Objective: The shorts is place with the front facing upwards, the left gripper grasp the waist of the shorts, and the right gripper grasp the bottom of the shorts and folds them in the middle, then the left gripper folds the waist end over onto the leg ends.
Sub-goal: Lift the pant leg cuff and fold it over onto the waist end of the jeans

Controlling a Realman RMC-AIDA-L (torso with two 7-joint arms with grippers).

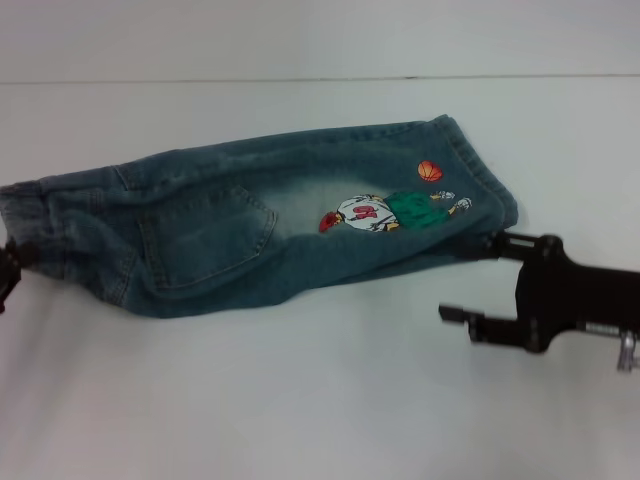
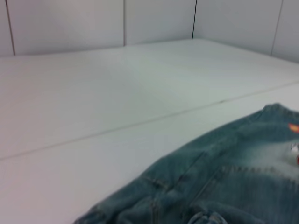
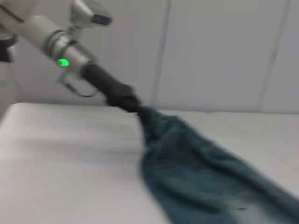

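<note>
Blue denim shorts (image 1: 280,225) lie folded lengthwise on the white table (image 1: 300,400), pocket and a cartoon print (image 1: 385,210) facing up. The waist end points to the left and the leg ends to the right. My left gripper (image 1: 8,262) sits at the picture's left edge on the waist. The right wrist view shows the left gripper (image 3: 125,100) shut on that bunched waist end of the shorts (image 3: 201,172). My right gripper (image 1: 455,280) is open beside the leg hem, its upper finger hovering above the hem and its lower finger clear of the cloth. Denim (image 2: 224,177) fills the left wrist view's lower corner.
Bare white tabletop (image 2: 117,93) stretches around the shorts on all sides. A thin seam (image 1: 300,80) runs across the table behind the shorts. White panelled walls (image 3: 224,51) stand beyond the table.
</note>
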